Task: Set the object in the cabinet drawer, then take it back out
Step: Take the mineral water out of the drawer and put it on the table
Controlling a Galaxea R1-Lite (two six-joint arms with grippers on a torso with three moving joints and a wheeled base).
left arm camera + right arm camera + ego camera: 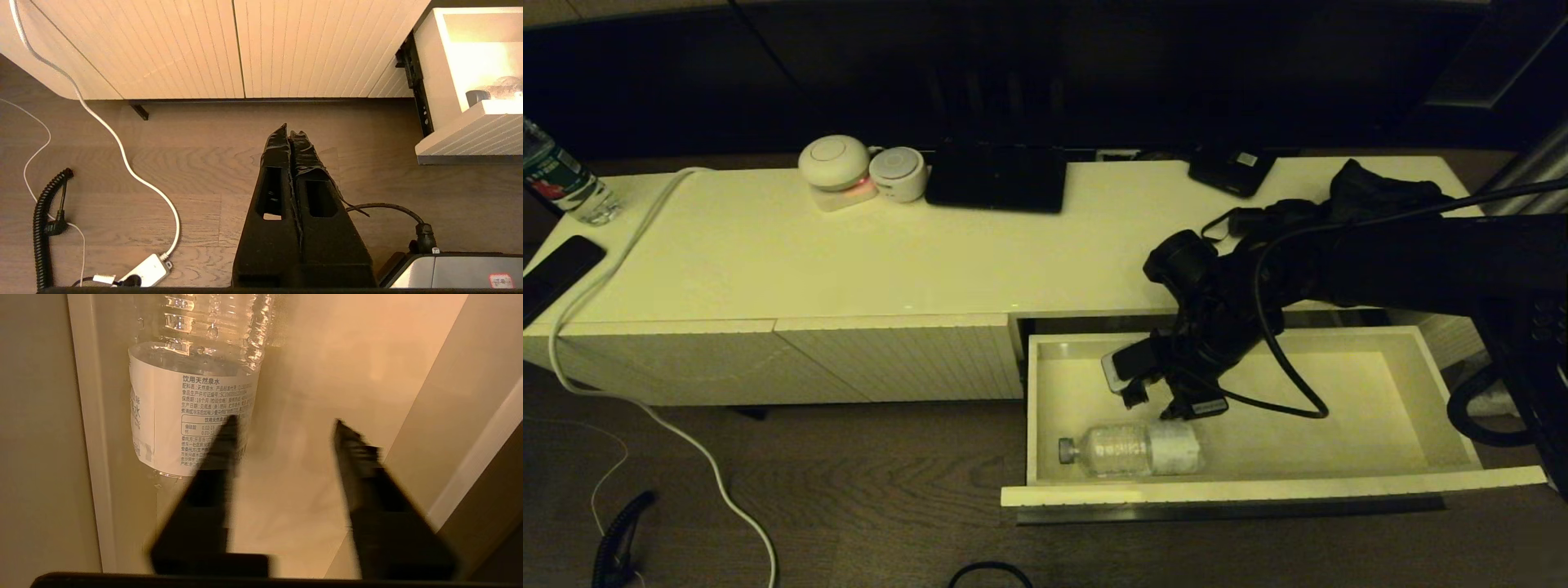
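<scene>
The cabinet drawer (1258, 490) stands pulled out at the right, its ribbed front (470, 139) also showing in the left wrist view. A clear water bottle (1131, 449) with a white label lies on its side inside, along the front wall, its cap toward the left. My right gripper (1164, 403) hovers just above and behind the bottle, open and empty. In the right wrist view one fingertip overlaps the bottle's label (184, 396) while the gap of the right gripper (284, 422) is over bare drawer floor (327, 375). My left gripper (291, 132) is shut, low over the wooden floor, left of the drawer.
On the cabinet top are a second bottle (564, 184), a phone (556, 273), two round white devices (837, 167), a black box (996, 178) and dark cloth (1380, 192). A white cable (629, 384) trails to the floor beside a coiled black cord (41, 228).
</scene>
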